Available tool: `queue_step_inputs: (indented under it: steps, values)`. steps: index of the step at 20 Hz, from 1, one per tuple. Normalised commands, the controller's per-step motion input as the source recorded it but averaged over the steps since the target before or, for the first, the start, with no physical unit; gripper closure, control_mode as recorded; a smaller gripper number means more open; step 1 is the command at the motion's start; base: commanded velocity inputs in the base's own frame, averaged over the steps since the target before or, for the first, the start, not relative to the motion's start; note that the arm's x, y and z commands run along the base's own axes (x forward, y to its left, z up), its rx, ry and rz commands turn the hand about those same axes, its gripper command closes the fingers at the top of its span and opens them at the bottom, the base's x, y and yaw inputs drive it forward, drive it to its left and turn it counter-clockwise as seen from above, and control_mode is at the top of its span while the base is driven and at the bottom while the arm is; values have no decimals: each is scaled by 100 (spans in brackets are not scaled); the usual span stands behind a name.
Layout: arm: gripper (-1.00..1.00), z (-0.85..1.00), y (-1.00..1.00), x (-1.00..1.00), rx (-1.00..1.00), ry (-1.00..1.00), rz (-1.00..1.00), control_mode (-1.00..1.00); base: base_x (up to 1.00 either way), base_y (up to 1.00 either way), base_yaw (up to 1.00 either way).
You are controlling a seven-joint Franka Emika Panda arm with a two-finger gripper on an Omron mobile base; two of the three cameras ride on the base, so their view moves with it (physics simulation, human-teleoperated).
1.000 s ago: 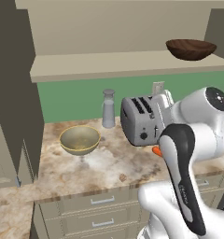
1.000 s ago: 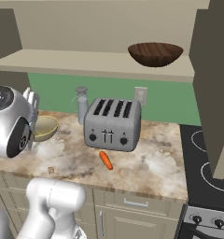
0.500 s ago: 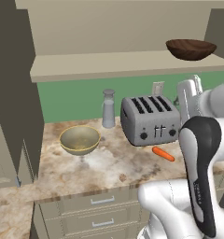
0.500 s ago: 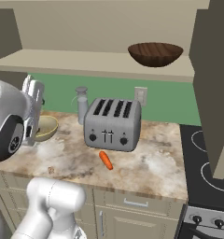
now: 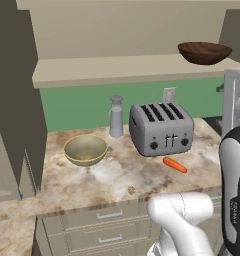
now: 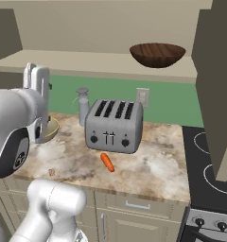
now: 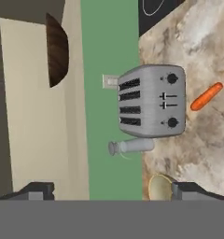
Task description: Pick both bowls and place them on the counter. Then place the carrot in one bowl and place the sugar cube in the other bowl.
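Observation:
The deep beige-olive bowl [image 5: 85,149] with a yellowish rim stands on the mottled counter [image 5: 112,172] at the left. On the wall shelf at the right rests the dark brown wooden bowl [image 5: 204,52], seen from the side [image 7: 58,49] in the hand view. An orange carrot [image 5: 175,164] lies in front of the toaster. Near the counter's front edge sits the tiny sugar cube [image 5: 131,190]. My gripper [image 7: 114,190] is open and holds nothing, raised over the counter and facing the wall, with the beige bowl's rim [image 7: 158,186] between its fingertips at the picture's bottom.
A silver four-slot toaster [image 5: 161,128] stands mid-counter, with a grey shaker [image 5: 116,116] to its left. A tall dark cabinet [image 5: 12,100] closes the left side, a black stove [image 6: 212,165] the right. The plain beige shelf [image 5: 122,67] runs above the green wall.
My arm has swung and risen, carrying the open hand up toward shelf height. The bowls, carrot and sugar cube have stayed where they were.

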Motion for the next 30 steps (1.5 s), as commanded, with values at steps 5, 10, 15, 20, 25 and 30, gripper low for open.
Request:
queue_step_inputs:
  steps: [5, 10, 15, 20, 25, 30]
  values:
    - [-100, 43, -45, -6, 0, -41, 0, -100, 0, 0, 0]
    - [-100, 49, -46, 0, -2, -14, 0, -100, 0, 0, 0]
    - [-100, 46, -48, 2, -8, -1, 0, -100, 0, 0, 0]
    - [-100, 33, -46, 9, -12, 9, 0, -100, 0, 0, 0]
    - [-100, 7, -36, 23, -12, 11, 0, -100, 0, 0, 0]
    - [-100, 0, -24, 40, -6, 18, 2, -100, 0, 0, 0]
